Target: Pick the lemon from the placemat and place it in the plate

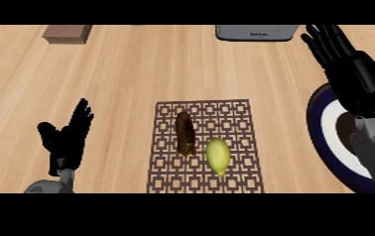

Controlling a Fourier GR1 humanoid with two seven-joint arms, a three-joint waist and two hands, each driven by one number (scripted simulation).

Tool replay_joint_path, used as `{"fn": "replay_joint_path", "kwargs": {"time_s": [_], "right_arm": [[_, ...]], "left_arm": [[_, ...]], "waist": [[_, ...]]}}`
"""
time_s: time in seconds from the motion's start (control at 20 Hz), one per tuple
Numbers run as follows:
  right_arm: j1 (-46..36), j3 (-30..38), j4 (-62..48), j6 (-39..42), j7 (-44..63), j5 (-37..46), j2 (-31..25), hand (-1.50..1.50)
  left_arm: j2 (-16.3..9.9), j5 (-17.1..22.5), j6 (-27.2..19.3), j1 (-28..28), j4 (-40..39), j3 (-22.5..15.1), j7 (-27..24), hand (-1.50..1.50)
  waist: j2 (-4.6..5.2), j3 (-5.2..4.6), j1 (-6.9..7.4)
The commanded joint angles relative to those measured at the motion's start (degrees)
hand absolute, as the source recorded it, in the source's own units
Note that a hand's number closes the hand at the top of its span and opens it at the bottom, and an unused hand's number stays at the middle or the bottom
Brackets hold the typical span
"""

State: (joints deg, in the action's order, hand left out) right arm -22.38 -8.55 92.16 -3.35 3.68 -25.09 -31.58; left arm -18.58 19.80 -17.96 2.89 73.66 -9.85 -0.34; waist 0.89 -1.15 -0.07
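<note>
The yellow lemon lies on the placemat, between the left hand and the right hand, both with fingers spread, the right above the plate.

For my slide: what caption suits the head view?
Lemon on placemat, plate right, both hands open.

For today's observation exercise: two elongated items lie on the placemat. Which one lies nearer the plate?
The yellow lemon, on the right side of the placemat. The dark brown item lies to its left, farther from the plate.
</note>
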Motion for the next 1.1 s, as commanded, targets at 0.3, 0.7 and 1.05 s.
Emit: {"fn": "replay_joint_path", "kwargs": {"time_s": [0.3,0.7,1.05], "right_arm": [[-2.72,-16.9,-8.8,10.53,11.59,11.77,-6.66,-1.5],[-11.66,-32.56,-4.36,3.15,20.33,37.83,-2.72,-1.5],[-15.92,-36.35,-1.11,7.4,44.16,43.62,8.87,-1.5]], "left_arm": [[-6.73,-8.01,10.5,12.78,10.52,-7.52,-5.97,0.0],[-10.92,-6.85,15.9,11.52,13.82,-6.31,-7.31,0.0],[-10.47,-7.47,14.67,7.15,19.65,-4.74,-4.9,0.0]], "waist": [[-0.58,0.62,2.52],[-1.35,0.97,2.26],[-1.19,1.1,0.79]]}}
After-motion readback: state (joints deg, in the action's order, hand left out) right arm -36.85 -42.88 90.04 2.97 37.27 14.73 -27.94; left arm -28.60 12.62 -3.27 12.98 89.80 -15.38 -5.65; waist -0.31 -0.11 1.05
